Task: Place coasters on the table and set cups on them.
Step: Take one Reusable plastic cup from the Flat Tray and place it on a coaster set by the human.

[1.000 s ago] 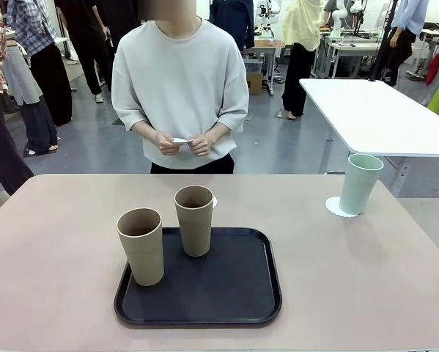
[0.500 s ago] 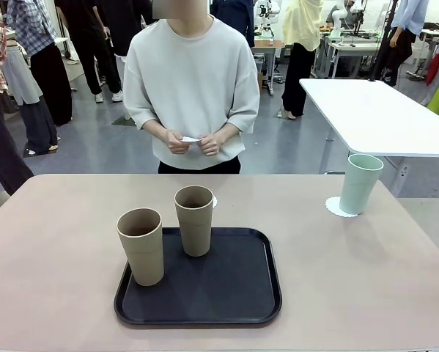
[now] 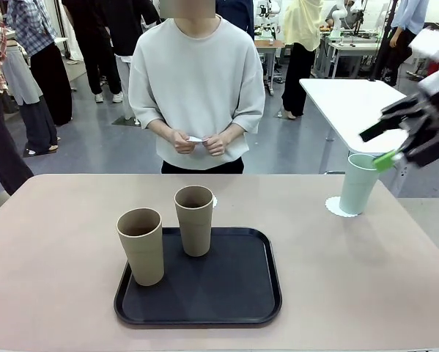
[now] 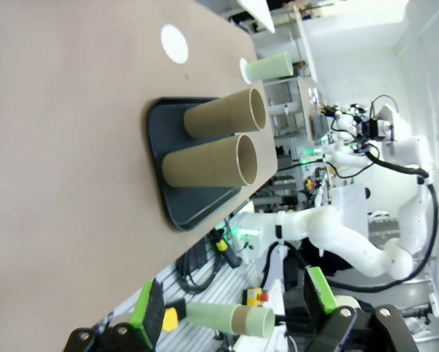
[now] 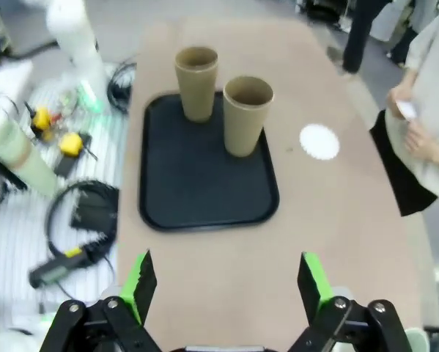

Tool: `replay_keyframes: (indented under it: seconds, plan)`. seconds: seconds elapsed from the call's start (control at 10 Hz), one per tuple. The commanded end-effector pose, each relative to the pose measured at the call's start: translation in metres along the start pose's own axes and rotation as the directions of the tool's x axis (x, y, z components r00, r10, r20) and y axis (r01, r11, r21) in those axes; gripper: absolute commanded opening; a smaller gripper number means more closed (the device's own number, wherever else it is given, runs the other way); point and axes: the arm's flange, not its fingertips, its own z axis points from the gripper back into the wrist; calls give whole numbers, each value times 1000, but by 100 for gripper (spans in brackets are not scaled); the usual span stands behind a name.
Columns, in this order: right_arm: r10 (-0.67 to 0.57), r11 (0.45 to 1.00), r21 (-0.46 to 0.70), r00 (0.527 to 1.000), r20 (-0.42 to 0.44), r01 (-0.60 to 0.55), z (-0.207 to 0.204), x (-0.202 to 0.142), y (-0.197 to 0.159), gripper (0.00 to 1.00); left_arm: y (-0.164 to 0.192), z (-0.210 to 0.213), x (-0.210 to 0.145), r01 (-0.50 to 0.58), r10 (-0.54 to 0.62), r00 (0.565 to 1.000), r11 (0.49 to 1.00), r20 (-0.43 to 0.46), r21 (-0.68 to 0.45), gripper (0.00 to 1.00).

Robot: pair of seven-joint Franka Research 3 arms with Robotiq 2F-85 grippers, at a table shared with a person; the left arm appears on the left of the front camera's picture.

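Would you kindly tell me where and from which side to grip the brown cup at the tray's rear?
Probably its upper wall, from the robot's right: the brown cup stands upright, widening upward, and the tan cup crowds its left-front on the tray.

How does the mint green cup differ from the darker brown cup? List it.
Colour: the mint green cup is pale green, the darker brown cup brown. Support: the mint green cup stands on a white coaster on the table; the darker brown cup stands on the black tray. Both are upright, tapered, handleless.

The table (image 3: 58, 242) bears a black tray (image 3: 234, 290) and two coasters (image 3: 333, 210).
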Motion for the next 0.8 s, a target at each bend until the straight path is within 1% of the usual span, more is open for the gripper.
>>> replay_keyframes:
  seconds: [0.0, 0.1, 0.2, 0.4, 0.5, 0.6, 0.7]
  plan:
    - [23, 996, -78, 992, -127, -33, -43, -19, -4, 100, 0, 1, 0, 15, -15, 1000, 1000, 8, -18, 100]
    - [-40, 997, -75, 988, -146, 29, -51, -26, -4, 100, 0, 1, 0, 15, -15, 1000, 1000, 8, -18, 100]
    - [41, 999, -20, 997, -66, -43, -27, -6, 0, 100, 0, 1, 0, 15, -15, 1000, 1000, 8, -18, 100]
    - [41, 999, -20, 997, -66, -43, -27, -6, 0, 100, 0, 1, 0, 15, -15, 1000, 1000, 8, -18, 100]
    - [48, 998, -39, 994, -97, -52, -41, -15, -1, 100, 0, 1, 0, 15, -15, 1000, 1000, 8, -18, 100]
    - [56, 994, -90, 998, 9, -55, -46, -38, -9, 100, 0, 1, 0, 15, -15, 1000, 1000, 8, -18, 100]
    - [96, 990, -107, 994, 49, -90, -70, -45, -16, 100, 0, 1, 0, 15, -15, 1000, 1000, 8, -18, 100]
